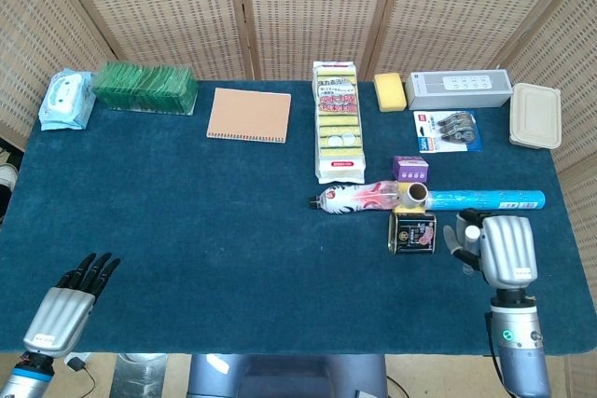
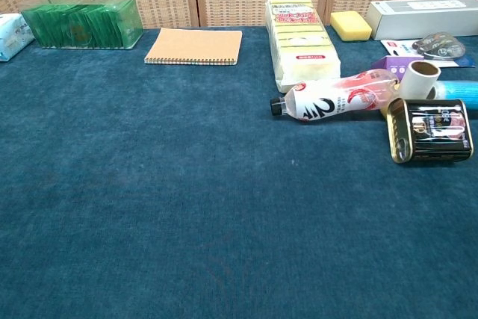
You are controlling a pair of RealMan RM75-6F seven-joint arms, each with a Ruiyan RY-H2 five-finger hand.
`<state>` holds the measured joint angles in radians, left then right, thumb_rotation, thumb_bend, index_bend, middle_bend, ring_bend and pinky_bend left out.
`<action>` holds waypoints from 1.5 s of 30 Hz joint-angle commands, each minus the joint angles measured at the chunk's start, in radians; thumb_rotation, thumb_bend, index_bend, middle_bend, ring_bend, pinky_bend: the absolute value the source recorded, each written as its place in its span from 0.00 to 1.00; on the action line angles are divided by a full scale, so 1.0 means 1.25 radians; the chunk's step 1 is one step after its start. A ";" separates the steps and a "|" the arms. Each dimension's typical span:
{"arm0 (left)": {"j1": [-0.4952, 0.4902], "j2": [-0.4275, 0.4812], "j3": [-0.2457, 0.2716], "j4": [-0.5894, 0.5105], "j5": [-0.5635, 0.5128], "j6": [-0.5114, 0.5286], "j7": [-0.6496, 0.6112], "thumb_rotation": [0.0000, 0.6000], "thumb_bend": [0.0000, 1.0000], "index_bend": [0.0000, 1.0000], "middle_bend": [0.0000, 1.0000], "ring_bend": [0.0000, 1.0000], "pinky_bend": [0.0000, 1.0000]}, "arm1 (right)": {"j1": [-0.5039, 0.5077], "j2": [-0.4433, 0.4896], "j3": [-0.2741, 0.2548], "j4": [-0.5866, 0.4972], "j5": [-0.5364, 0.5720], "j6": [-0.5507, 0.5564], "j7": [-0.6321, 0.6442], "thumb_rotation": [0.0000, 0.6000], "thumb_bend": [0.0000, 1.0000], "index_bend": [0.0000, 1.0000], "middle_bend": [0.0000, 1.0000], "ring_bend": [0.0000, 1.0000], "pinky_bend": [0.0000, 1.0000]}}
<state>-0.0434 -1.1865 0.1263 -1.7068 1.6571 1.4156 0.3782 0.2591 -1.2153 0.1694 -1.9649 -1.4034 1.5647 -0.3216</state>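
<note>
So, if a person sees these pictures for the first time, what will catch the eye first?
Probably the cluster at the right of the blue table: a bottle lying on its side, a blue tube and a dark can, close together. The right hand is just beside the can, holding a small clear bottle. The left hand is far off at the near left corner, holding nothing.

Right hand (image 1: 499, 249) has open cloth beside tin (image 1: 412, 232); bottle (image 1: 354, 198) and tube (image 1: 485, 199) seemingly crowd behind
</note>
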 commanded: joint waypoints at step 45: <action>0.015 -0.035 0.013 0.071 0.088 0.069 -0.068 1.00 0.21 0.04 0.08 0.06 0.25 | 0.093 -0.026 0.116 -0.039 0.117 -0.125 0.067 1.00 0.40 0.80 1.00 1.00 1.00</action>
<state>-0.0245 -1.2316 0.1229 -1.6227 1.7476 1.5104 0.3132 0.3359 -1.2378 0.2582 -1.9790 -1.3511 1.4905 -0.2527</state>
